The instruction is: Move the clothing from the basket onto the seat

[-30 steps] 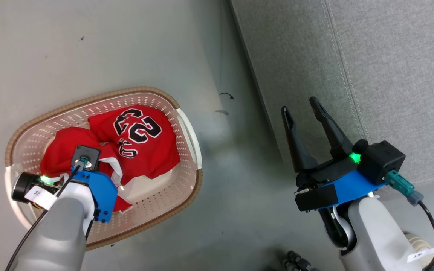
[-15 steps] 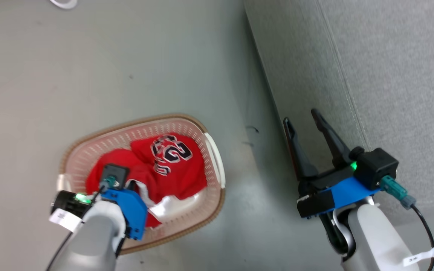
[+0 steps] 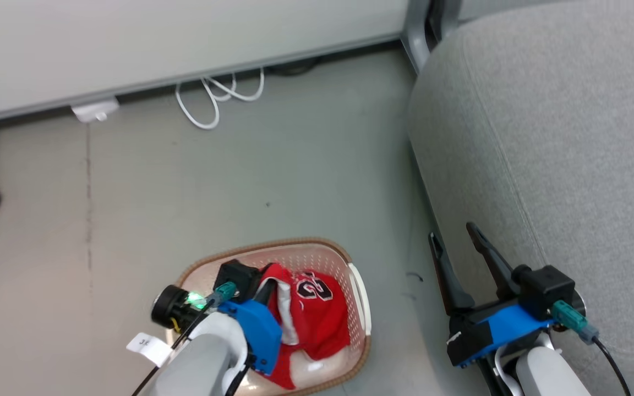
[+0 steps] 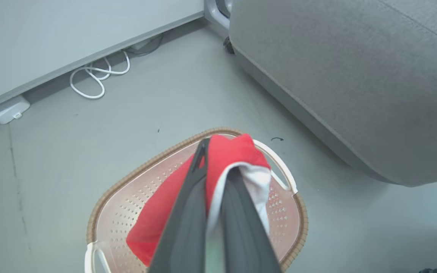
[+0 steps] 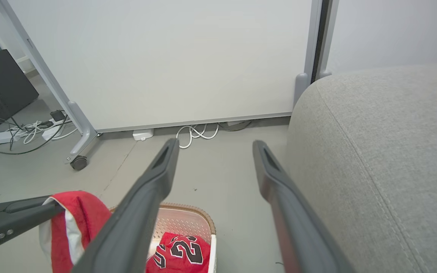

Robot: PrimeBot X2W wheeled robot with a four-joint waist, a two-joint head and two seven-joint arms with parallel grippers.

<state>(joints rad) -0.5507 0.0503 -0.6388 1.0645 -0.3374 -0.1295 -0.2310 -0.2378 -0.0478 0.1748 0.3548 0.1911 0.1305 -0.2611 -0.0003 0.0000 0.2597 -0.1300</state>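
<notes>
While the first piece is off the basket floor, the head view shows the left gripper (image 3: 266,291) over the basket (image 3: 295,242), its fingers buried in a red trimmed garment (image 3: 285,314) whose lower folds hang inside the rim. The numbered garment (image 3: 317,290) lies in the basket just beside it, and the two appear to touch. The seat (image 3: 542,137) stands to the right, apart from the basket across a strip of floor (image 3: 240,181). The right gripper (image 3: 452,234) hangs at the seat's front edge, spread wide and holding nothing. From the left wrist view, the two fingers are pressed together on the red cloth, with white trim pinched between them and the basket directly below. From the right wrist view, the right fingers stand fully apart and bare. The trimmed garment drapes from the left fingertips above the rim, and the numbered one rests on the basket floor. Judgement: the step in hand is the lift and carry of the first garment. Raise it until the trailing hem clears the rim, so neither the basket nor the second garment is dragged along. Then swing right and release well in from the seat's rounded edge, so the soft cloth cannot slide off. Keep the grip closed throughout the carry.
</notes>
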